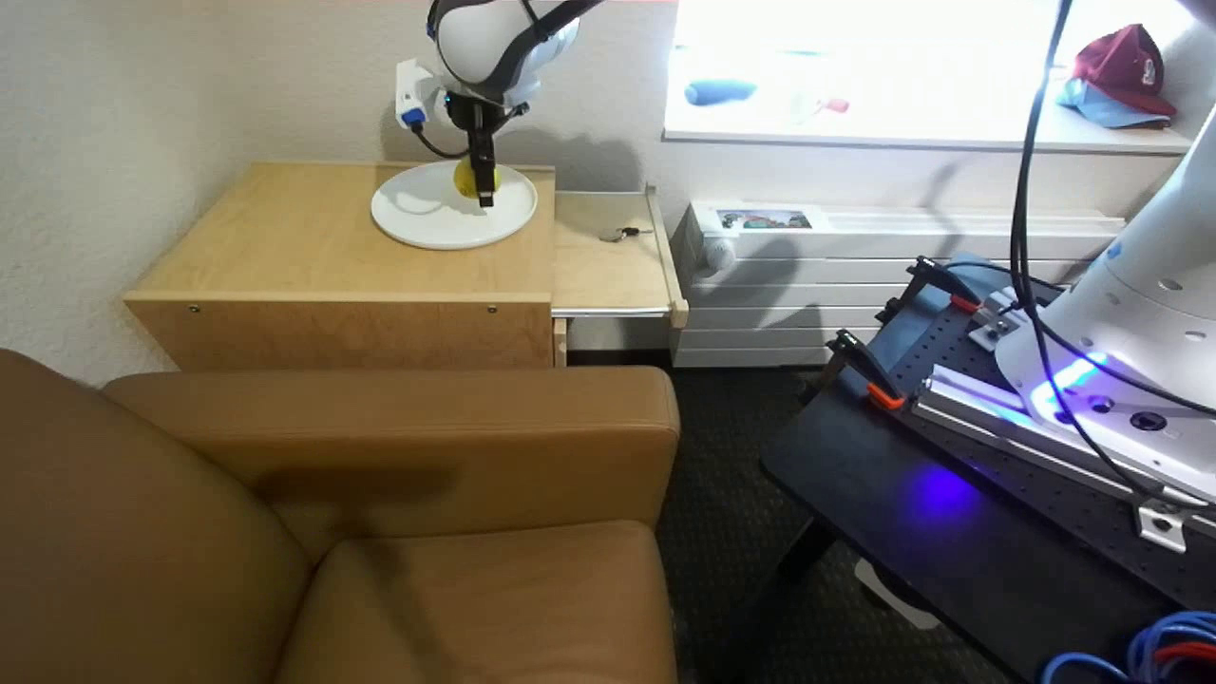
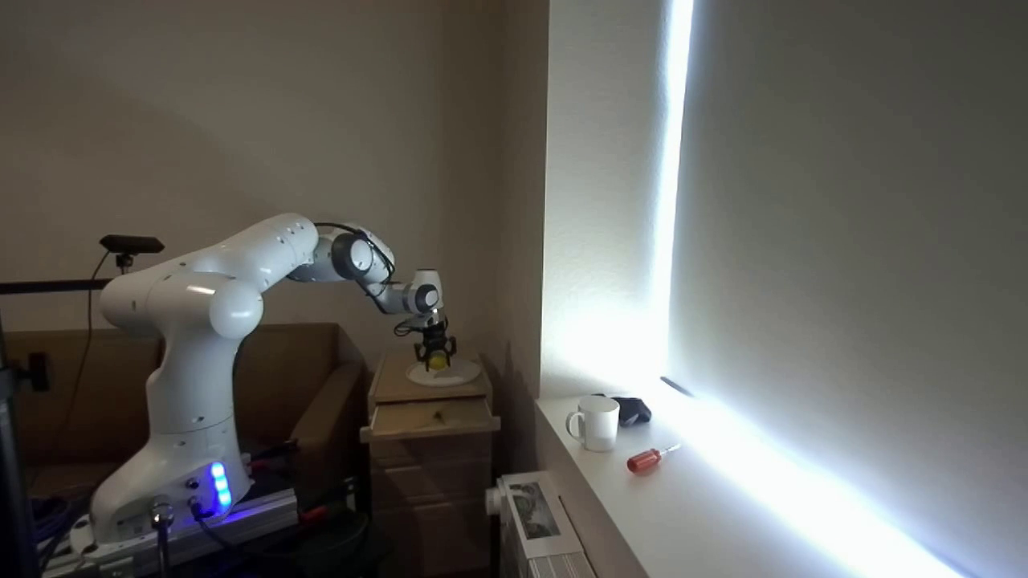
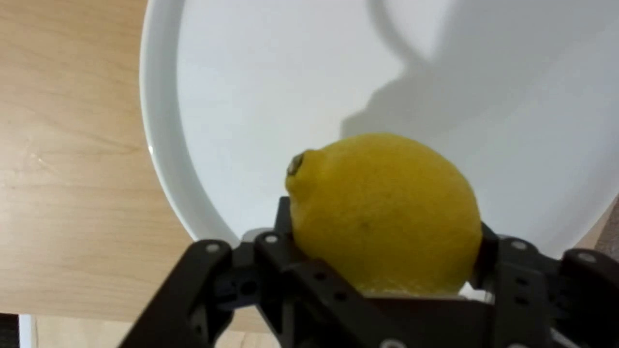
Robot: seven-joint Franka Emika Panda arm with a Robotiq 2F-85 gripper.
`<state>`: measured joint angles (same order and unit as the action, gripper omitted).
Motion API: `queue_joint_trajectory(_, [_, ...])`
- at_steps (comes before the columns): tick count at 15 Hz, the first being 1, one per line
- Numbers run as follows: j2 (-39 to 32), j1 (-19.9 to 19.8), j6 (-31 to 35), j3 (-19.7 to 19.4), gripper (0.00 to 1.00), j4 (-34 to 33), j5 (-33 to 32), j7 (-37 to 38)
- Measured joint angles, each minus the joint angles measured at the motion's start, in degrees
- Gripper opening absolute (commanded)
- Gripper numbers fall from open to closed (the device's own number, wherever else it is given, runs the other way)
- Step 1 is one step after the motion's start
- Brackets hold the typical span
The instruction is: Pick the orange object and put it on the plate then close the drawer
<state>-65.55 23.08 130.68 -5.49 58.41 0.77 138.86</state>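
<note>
The orange object is a yellow lemon [image 3: 382,193], also visible in both exterior views [image 1: 464,179] [image 2: 438,363]. My gripper [image 1: 486,199] points down over the white plate [image 1: 418,217], with one finger against each side of the lemon in the wrist view. The gripper is shut on the lemon, near the plate's middle. I cannot tell whether the lemon touches the plate. The plate also shows in the wrist view [image 3: 271,87] and lies on the side table. The light-wood drawer [image 1: 608,271] is pulled open below the tabletop; it also shows in an exterior view [image 2: 430,423].
Keys [image 1: 624,234] lie in the drawer. The plate stands on the light-wood side table [image 1: 313,247], by the wall. A brown sofa [image 1: 427,418] is in front and a radiator [image 1: 779,285] beside the drawer. A mug [image 2: 598,423] and screwdriver [image 2: 645,460] are on the sill.
</note>
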Motion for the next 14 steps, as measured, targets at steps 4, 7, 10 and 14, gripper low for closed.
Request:
queue_joint_trajectory(4, [-2.04, -0.17, -0.74, 0.03, 1.00, -3.59, -0.04, 4.22])
queue_joint_trajectory(7, [-3.22, -0.18, -1.59, 0.04, 1.00, -5.75, -0.09, 5.95])
queue_joint_trajectory(10, [-3.70, -0.13, -3.25, -0.24, 1.00, -7.14, -0.49, 6.17])
queue_joint_trajectory(14, [0.37, -0.31, -8.81, -0.83, 1.00, -6.04, -2.91, -0.12])
